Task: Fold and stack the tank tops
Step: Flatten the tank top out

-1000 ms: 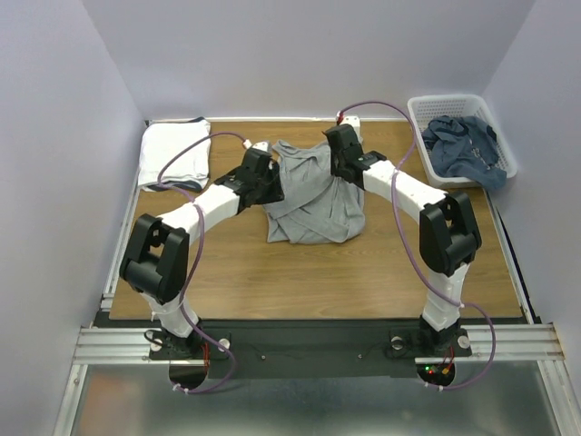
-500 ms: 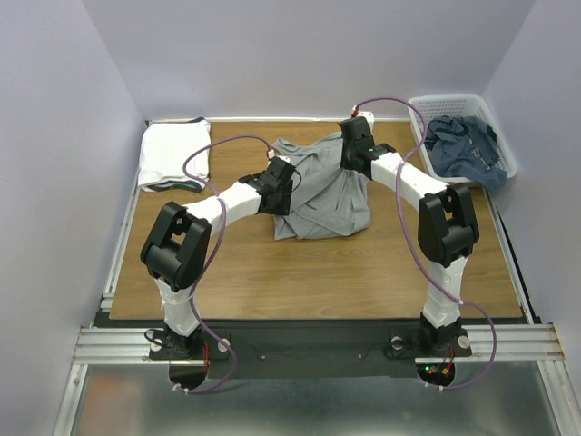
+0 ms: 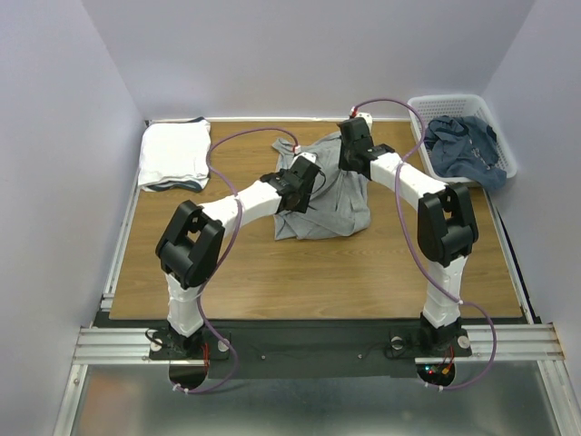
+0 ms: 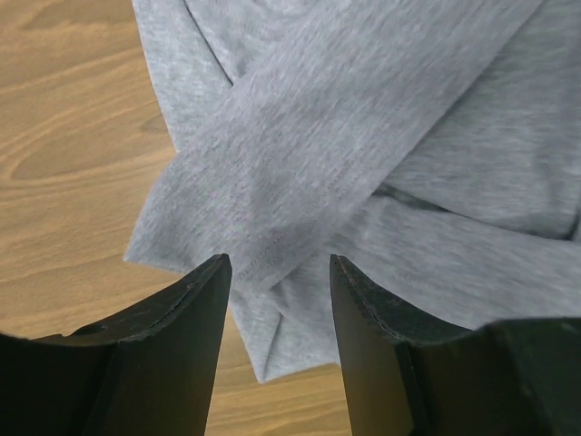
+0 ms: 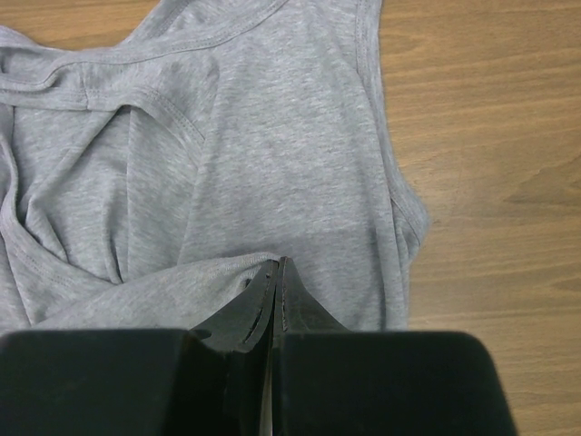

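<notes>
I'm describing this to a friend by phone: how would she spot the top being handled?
Find the wooden table; the grey top lies near its middle. Unlike the folded white top at far left and the blue top in the basket, it is grey and crumpled.

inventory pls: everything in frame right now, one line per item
grey tank top: 1, heather grey, rumpled at mid-table
folded stack: 1 stack, white, piece count unclear, far left corner of the table
basket: 1, white plastic lattice, far right corner
blue clothes: 1 heap, dusty blue, piece count unclear, in the basket, draping over its near edge
table: 1, wood grain, under everything
left gripper: 1, black fingers, open, over the grey tank top's edge
right gripper: 1, black fingers, shut on a fold of the grey tank top
</notes>
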`<action>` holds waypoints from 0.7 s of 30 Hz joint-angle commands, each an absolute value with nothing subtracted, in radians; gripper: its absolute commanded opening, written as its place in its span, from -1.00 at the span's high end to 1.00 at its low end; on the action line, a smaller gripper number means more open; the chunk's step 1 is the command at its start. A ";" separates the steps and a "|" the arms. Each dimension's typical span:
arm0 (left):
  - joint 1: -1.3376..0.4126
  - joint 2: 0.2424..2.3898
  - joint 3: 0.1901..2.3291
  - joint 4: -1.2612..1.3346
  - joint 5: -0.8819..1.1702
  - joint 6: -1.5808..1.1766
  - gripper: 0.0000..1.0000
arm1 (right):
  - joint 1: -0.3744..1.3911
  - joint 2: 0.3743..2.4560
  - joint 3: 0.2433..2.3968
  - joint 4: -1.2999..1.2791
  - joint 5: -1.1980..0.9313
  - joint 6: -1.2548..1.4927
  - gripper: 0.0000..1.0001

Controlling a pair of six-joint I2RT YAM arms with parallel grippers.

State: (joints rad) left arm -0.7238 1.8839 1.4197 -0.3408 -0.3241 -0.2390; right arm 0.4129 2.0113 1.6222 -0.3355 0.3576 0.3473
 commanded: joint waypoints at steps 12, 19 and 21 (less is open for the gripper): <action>-0.727 1.965 1.466 -0.383 -0.393 -0.196 -0.14 | 0.407 2.022 1.658 -0.308 0.337 0.362 0.99; -0.735 1.965 1.465 -0.387 -0.414 -0.189 -0.11 | 0.399 2.017 1.651 -0.305 0.339 0.360 0.99; -0.733 1.971 1.471 -0.390 -0.429 -0.187 -0.08 | 0.397 2.017 1.649 -0.307 0.336 0.360 0.99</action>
State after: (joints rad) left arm -0.7265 1.9701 1.4235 -0.3710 -0.3756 -0.2024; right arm 0.4076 2.0174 1.6222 -0.3347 0.3393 0.3550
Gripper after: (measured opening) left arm 0.555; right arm 0.011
